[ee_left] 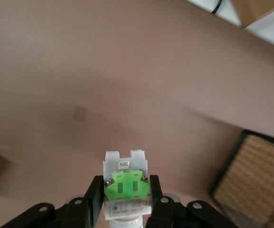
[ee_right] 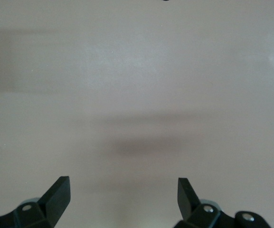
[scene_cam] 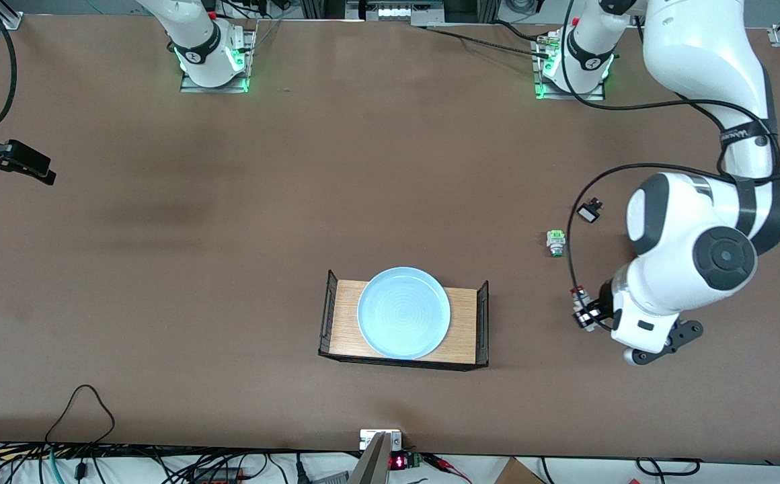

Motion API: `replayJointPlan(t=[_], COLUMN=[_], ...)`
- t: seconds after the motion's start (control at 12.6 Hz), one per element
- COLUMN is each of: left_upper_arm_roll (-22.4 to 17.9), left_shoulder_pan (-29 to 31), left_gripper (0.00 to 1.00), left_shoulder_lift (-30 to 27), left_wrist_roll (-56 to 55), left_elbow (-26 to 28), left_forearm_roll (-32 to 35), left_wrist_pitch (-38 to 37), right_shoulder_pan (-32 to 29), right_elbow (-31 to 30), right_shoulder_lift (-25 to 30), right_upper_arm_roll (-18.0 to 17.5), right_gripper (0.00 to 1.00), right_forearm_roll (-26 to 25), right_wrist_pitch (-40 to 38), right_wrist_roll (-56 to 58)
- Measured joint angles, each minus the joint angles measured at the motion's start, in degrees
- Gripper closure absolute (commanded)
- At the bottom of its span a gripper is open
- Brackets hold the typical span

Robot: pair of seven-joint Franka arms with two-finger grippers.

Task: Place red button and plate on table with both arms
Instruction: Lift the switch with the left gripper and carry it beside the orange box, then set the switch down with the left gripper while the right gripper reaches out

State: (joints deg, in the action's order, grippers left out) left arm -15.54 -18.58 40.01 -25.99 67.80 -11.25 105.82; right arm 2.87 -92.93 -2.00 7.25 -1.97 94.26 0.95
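Brown table (scene_cam: 228, 282) fills the scene, cables trailing along its edge closest to the front camera. Nearest that camera sits a light-wood tray (scene_cam: 344, 323) with black wire ends, carrying the pale blue plate (scene_cam: 403, 312) flat on it. Toward the left arm's end from the tray, the left gripper (scene_cam: 583, 314) hangs over bare table, its fingers (ee_left: 95, 194) pinched on the red button (ee_left: 126, 187), whose green block faces the wrist camera. Farther from the front camera than that gripper, a green-and-white switch (scene_cam: 555, 243) stands on the table, and a small black-and-white button (scene_cam: 590, 212) lies farther still. The right gripper (ee_right: 123, 190) waits over bare table at the right arm's end, its fingers (ee_right: 58, 192) spread wide, holding nothing
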Motion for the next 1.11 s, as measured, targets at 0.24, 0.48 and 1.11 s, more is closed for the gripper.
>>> replayJointPlan(t=[0.24, 0.48, 1.11], left_upper_arm_roll=[0.0, 0.0, 0.01], left_shoulder_pan=[3.4, 6.51, 8.91], left_gripper=[1.0, 1.0, 1.0], left_shoulder_lift=[-0.4, -1.39, -1.5], left_wrist_roll=[9.85, 20.8, 39.41], left_elbow=[5.41, 12.34, 27.51], left_forearm_roll=[-0.04, -1.49, -9.44], left_wrist_pitch=[4.36, 10.91, 25.71], right_shoulder_pan=[0.02, 0.1, 7.19], right_elbow=[0.0, 0.0, -0.06], right_shoulder_lift=[0.0, -0.02, -1.62], right_upper_arm_roll=[-0.05, -0.28, -1.08], right_gripper=[0.0, 0.0, 0.0], right_forearm_roll=[0.0, 0.0, 2.56], right_wrist_pitch=[-0.01, -0.05, -0.36], right_wrist_roll=[0.0, 0.0, 0.11])
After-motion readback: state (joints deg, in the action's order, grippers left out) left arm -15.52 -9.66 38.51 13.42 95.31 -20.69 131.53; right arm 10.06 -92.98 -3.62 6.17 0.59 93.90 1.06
